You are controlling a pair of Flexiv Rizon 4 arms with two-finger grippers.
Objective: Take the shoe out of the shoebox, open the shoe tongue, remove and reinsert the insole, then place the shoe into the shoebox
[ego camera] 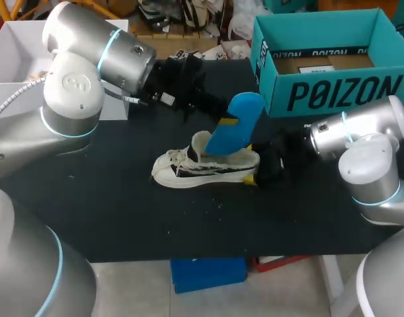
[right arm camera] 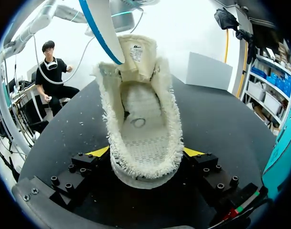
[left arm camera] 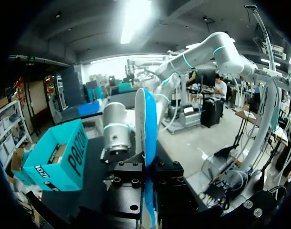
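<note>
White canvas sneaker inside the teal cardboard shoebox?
No, the white canvas sneaker lies on the black table, outside the teal cardboard shoebox.

A matte black table (ego camera: 122, 218) bears a few scattered pale specks (ego camera: 219, 204).

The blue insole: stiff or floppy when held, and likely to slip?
Probably fairly springy: the insole stands above the shoe with only a gentle curve. Likely light, being thin edge-on. The left gripper pinches it flat, so slipping seems unlikely.
</note>
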